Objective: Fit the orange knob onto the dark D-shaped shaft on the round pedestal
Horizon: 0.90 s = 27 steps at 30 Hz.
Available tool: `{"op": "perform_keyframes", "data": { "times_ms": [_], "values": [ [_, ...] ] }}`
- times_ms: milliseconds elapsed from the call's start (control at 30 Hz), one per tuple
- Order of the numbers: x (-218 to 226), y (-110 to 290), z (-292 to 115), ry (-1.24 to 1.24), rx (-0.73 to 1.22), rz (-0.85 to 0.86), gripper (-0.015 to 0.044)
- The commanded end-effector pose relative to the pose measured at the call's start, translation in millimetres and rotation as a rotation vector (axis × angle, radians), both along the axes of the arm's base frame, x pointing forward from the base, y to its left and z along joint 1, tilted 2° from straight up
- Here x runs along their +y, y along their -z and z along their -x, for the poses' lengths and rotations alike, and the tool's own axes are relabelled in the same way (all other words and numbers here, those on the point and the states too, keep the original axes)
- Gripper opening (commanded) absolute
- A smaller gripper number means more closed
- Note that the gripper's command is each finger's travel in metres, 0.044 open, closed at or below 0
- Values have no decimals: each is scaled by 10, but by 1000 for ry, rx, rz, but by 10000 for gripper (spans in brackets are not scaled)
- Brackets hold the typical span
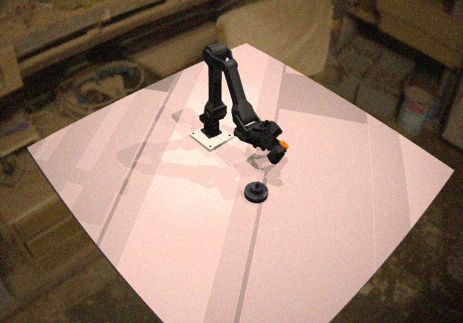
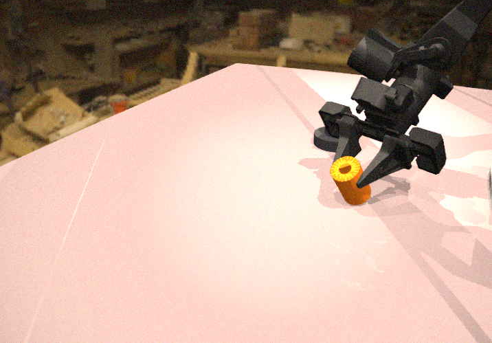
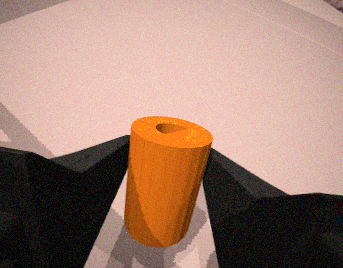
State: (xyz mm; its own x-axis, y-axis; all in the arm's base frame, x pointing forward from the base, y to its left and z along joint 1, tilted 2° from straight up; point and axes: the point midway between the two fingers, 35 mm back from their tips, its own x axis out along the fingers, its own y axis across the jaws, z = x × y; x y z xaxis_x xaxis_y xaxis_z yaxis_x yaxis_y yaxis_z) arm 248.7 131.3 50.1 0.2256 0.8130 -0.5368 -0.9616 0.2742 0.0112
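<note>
The orange knob [image 1: 283, 145] [image 2: 352, 192] [image 3: 160, 195] is a cylinder held tilted, with its holed end face up; the hole looks D-shaped in the wrist view. My gripper [image 2: 347, 172] [image 3: 168, 148] is shut on the knob, one finger on each side near the holed end. The knob's lower end is close to the table; whether it touches is unclear. The dark round pedestal [image 1: 255, 198] [image 2: 323, 141] stands on the table, away from the knob. Its shaft [image 1: 257, 185] points up, bare, and is hidden behind the gripper in the exterior view. Its flat side cannot be made out.
The arm's white base plate [image 1: 210, 143] is behind and left of the pedestal in the top view. The pale pink table [image 1: 317, 236] [image 2: 198, 251] carries shadows of the arm. Its edges show in the top and exterior views, with a blurred workshop beyond.
</note>
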Motion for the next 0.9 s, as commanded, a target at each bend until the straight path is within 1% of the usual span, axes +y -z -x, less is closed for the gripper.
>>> {"op": "perform_keyframes", "data": {
  "times_ms": [0, 700, 867],
  "values": [
    [-42, 15, 16, -1, -20, -62, 179],
    [-222, 115, 74, 5, -107, -369, 179],
    [-222, 97, 71, 4, -94, -321, 179]
  ]
}}
